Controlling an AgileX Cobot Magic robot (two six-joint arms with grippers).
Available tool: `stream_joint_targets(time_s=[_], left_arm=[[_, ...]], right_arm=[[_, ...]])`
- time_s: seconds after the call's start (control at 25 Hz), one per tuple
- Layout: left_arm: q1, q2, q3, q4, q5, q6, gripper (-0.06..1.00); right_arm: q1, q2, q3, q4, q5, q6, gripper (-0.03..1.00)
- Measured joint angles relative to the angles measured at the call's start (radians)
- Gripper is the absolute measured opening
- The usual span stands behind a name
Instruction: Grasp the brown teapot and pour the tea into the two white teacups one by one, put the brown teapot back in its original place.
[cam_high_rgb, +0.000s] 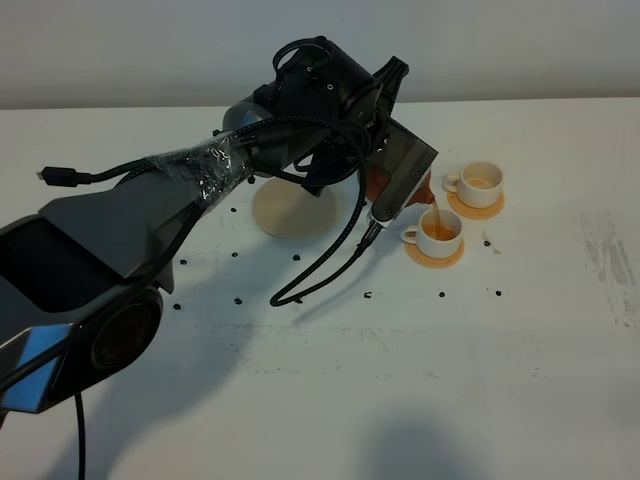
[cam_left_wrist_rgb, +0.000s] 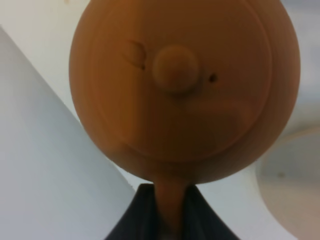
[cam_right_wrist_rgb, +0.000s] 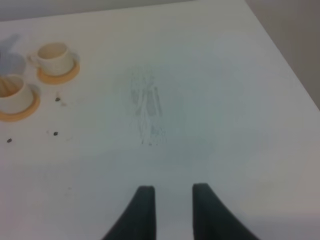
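Overhead, the left gripper (cam_high_rgb: 385, 190) is clamped on the loop handle of the brown teapot (cam_left_wrist_rgb: 185, 90), which hangs tilted above the table (cam_high_rgb: 330, 380), its spout over the nearer white teacup (cam_high_rgb: 438, 230) on an orange coaster (cam_high_rgb: 434, 253). Just beyond stands the second teacup (cam_high_rgb: 478, 183), and the cream saucer (cam_high_rgb: 295, 210) lies bare beside the arm. Off to the side, the right gripper (cam_right_wrist_rgb: 172, 197) hovers empty over the table, its jaws drawn in with only a narrow gap showing.

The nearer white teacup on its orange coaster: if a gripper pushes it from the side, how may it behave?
The nearer teacup holds a little tea, so a push would probably spill it. It merely rests on its coaster, so it may slide off. Its small, rigid build suggests it is light and breakable.
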Motion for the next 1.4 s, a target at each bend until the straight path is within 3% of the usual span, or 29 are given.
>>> stream_joint_targets(time_s=[0.8,1.4], left_arm=[[-0.011,0.000,0.000,0.014,-0.024,0.112,0.08],[-0.013,0.000,0.000,0.055,-0.052,0.135,0.08]], right_arm=[[0.000,0.000,0.000,0.000,0.000,0.000,0.21],[0.000,0.000,0.000,0.000,0.000,0.000,0.21]])
